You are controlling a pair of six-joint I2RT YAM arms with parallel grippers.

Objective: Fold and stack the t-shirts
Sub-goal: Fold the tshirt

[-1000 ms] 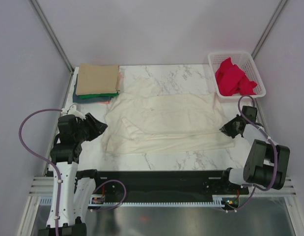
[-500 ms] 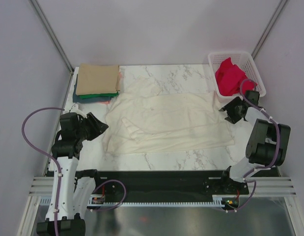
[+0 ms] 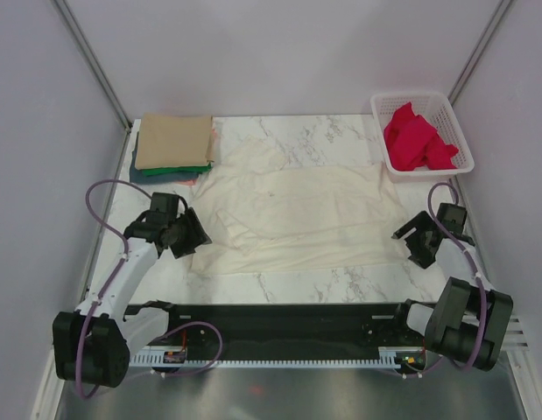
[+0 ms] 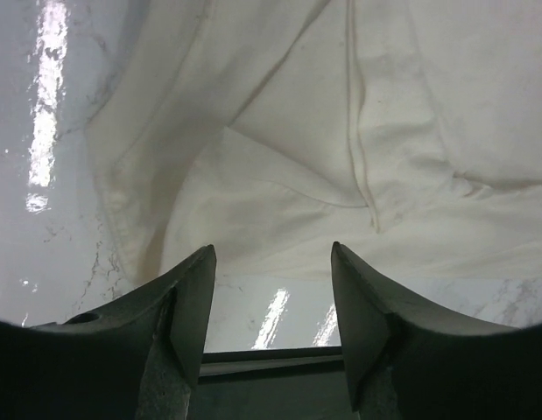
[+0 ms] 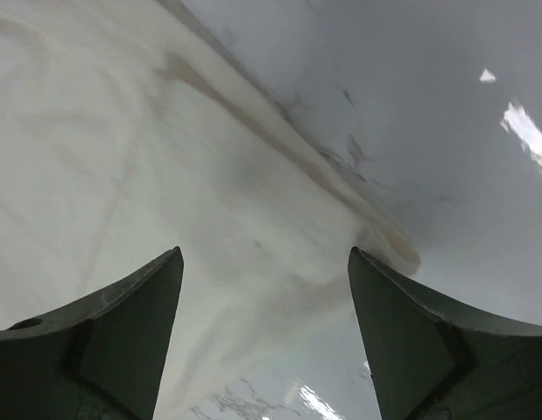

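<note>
A large cream t-shirt lies spread flat in the middle of the marble table. At the back left sits a stack of folded t-shirts, tan on top with green and teal edges showing beneath. My left gripper stands open at the cream shirt's near left corner; in the left wrist view the cream shirt's near edge lies between its tips, with bare marble on the near side. My right gripper stands open at the shirt's right edge; the right wrist view shows it low over the hem, holding nothing.
A white mesh basket at the back right holds crumpled red cloth. A black rail runs along the table's near edge between the arm bases. Grey walls close in both sides.
The right gripper opened wide, swung toward the basket, then came back to the shirt's right edge. The left gripper moved right to the shirt's near left corner and opened wider.
</note>
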